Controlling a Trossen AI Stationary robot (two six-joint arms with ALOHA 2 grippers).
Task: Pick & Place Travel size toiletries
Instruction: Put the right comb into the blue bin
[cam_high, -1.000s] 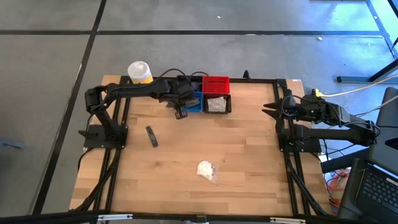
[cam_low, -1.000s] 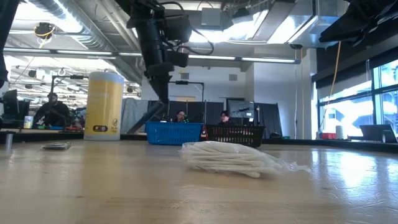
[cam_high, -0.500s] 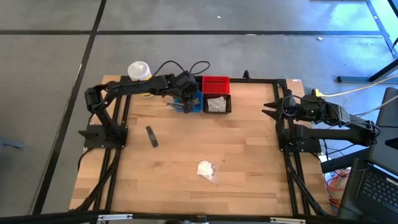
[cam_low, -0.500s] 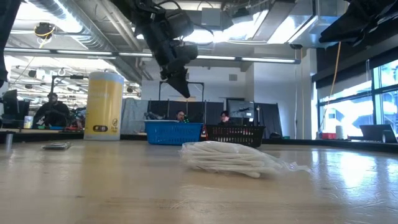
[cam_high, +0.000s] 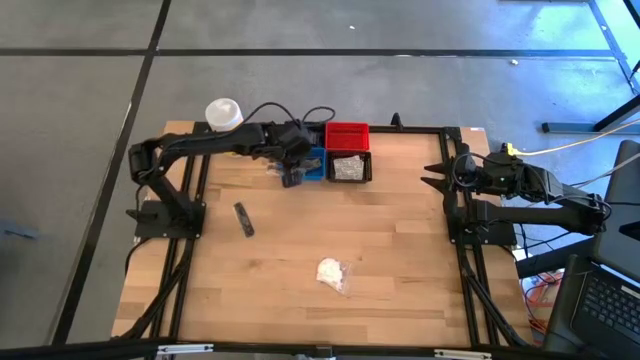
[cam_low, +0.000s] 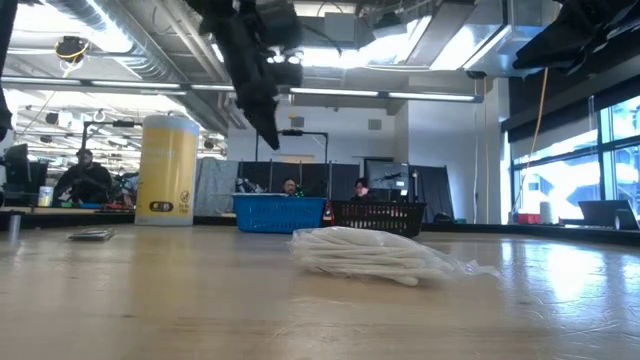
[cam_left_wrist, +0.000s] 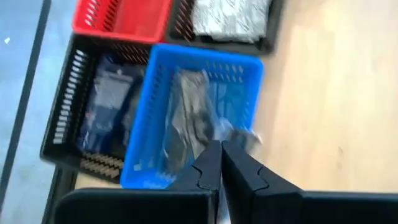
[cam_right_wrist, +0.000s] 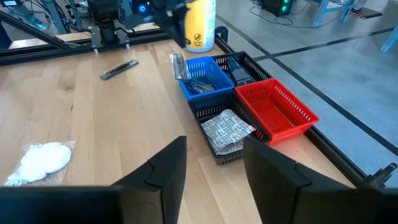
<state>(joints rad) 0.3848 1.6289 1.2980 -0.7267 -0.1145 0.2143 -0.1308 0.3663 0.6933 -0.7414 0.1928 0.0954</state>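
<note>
Back from over the blue bin (cam_high: 312, 164) swung the left gripper (cam_high: 292, 178), jaws clenched and empty, hovering at its near edge, suggesting a drop finished, while the white wad (cam_high: 331, 272) and dark tube (cam_high: 243, 219) lay unpicked on the bench (cam_high: 400, 260); the right gripper (cam_high: 436, 177) waited released.

Four small bins sit clustered together: one red (cam_right_wrist: 275, 109), one blue (cam_right_wrist: 202, 79) and two black (cam_left_wrist: 93, 118). One yellow canister (cam_low: 167, 170) stands to the left of them. On the wood lie one flat dark tube (cam_high: 243, 219) and one white wad (cam_high: 331, 272) in clear wrap. One silvery packet (cam_right_wrist: 226, 129) fills a black bin. Two arms are present, each with one gripper.
</note>
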